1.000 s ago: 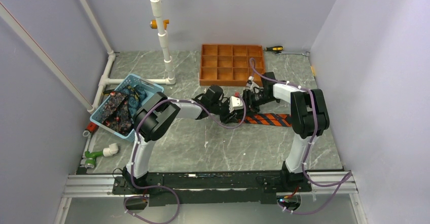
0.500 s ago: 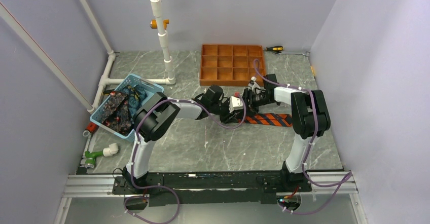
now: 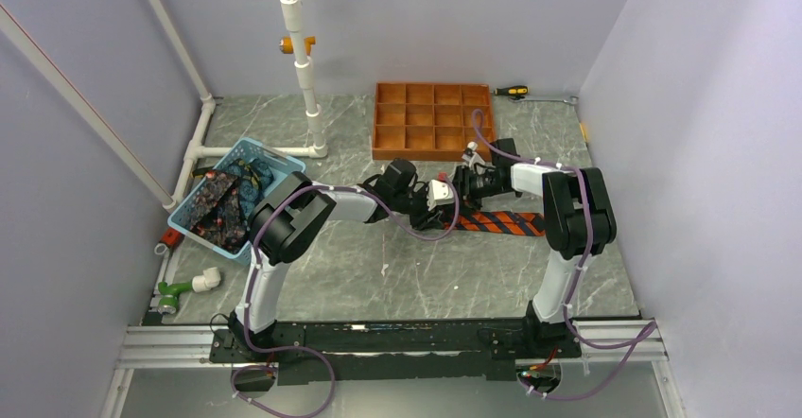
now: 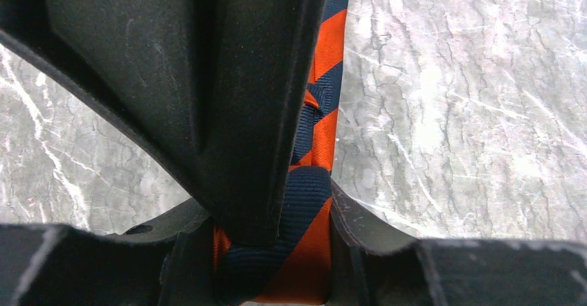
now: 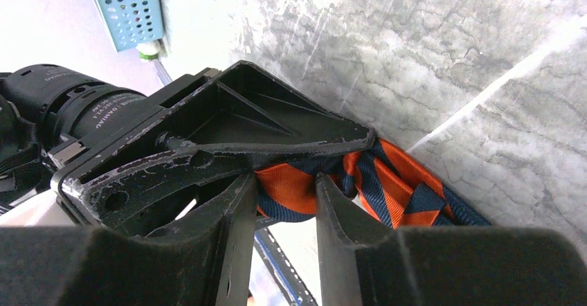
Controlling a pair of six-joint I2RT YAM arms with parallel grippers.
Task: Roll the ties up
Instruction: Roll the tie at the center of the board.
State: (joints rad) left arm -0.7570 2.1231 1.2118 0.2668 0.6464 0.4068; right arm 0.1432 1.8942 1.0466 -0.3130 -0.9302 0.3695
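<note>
The boldly striped orange and dark tie lies flat on the table right of centre, with its left end gathered where both grippers meet. My left gripper is shut on that folded end, which is pressed between its fingers. My right gripper comes in from the right and is shut on the same bunched fold, held between its fingertips. One right finger blocks much of the left wrist view. Other dark patterned ties lie in a basket.
A light blue basket stands at the left. An orange-brown gridded tray sits at the back, just behind the grippers. A screwdriver lies by the back wall. White pipes rise at the back left.
Almost nothing has changed. The right wrist has shifted very slightly, and both grippers stay on the tie's end.
</note>
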